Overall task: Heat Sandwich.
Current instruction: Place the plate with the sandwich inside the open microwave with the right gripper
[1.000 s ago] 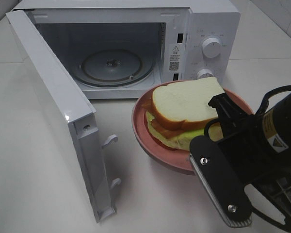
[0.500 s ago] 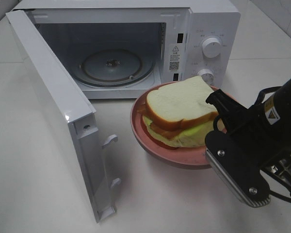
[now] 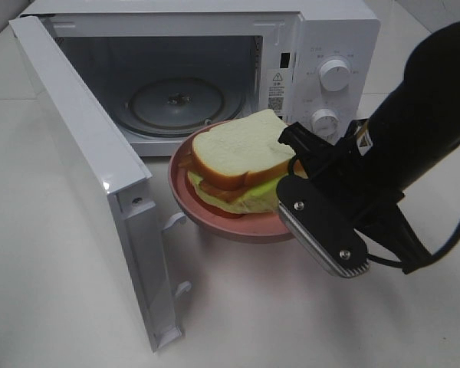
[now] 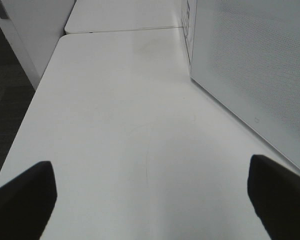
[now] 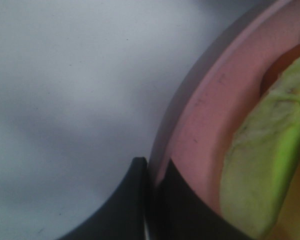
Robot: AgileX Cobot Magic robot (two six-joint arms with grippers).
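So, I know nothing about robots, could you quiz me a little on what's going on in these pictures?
1. True or false: the door of the microwave stands open.
2. What carries the sandwich, pinched at its rim by the right hand? A a bowl, B a pink plate, C a tray.
3. Fill in: the ____ hand is open and holds nothing.
Key: 1 true; 2 B; 3 left hand.

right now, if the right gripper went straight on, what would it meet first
Likely the white countertop: the right gripper, shut on the pink plate, points down at it; depth is unclear.
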